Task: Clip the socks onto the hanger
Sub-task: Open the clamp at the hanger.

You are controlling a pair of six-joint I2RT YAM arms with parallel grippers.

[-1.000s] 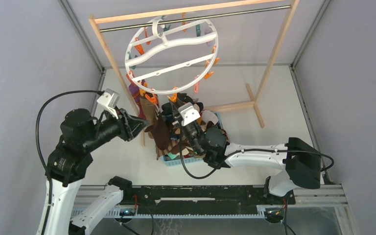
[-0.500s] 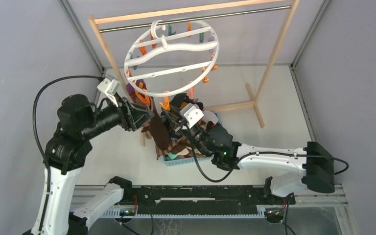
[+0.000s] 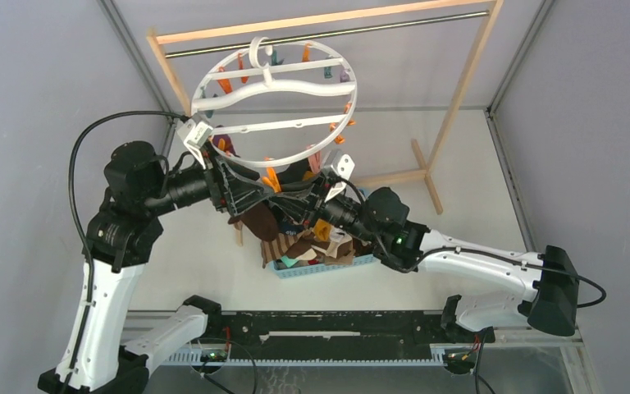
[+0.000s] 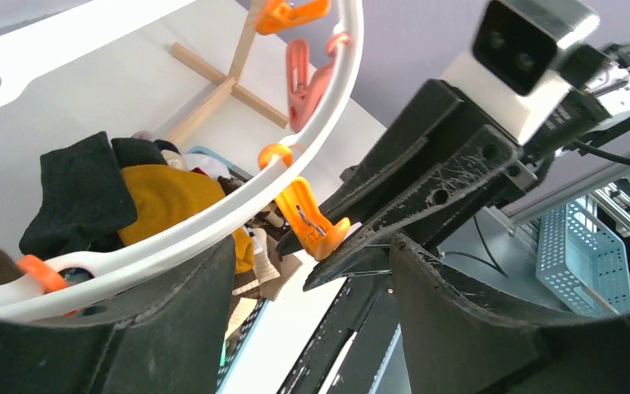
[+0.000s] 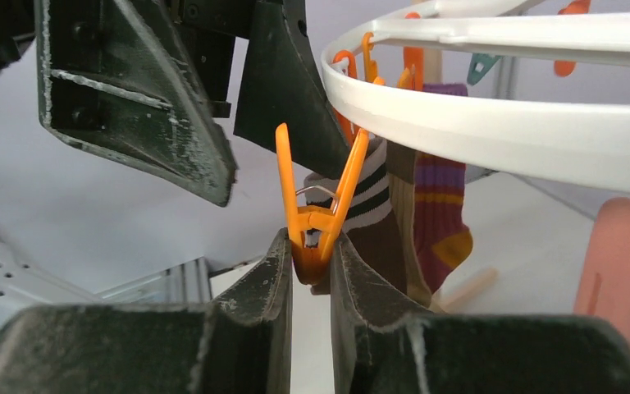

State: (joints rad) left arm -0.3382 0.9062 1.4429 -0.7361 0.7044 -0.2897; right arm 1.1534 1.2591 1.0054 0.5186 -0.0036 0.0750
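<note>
The white round hanger (image 3: 275, 107) hangs by its hook from the metal rod. My right gripper (image 3: 285, 189) is shut on the lower end of an orange clothespin (image 5: 316, 201) dangling from the ring's near rim (image 5: 492, 123). My left gripper (image 3: 254, 190) is open just left of it, and the ring's rim crosses over its left finger (image 4: 115, 328). The left wrist view shows the same clothespin (image 4: 312, 215) pinched in the right fingers (image 4: 410, 213). A maroon striped sock (image 5: 439, 213) and a brown sock (image 5: 377, 222) hang behind. More socks (image 3: 320, 238) fill the basket.
The light-blue basket (image 3: 328, 267) sits under both grippers. The wooden-framed rack (image 3: 459, 90) with its metal rod (image 3: 377, 29) stands at the back, its foot (image 3: 422, 168) on the table. Pink (image 5: 623, 263), teal and other orange clothespins hang round the ring. Grey walls stand on both sides.
Both grippers have risen and come together under the ring's near rim. The right arm kept hold of the orange clothespin. The hanger swung left and tilted.
</note>
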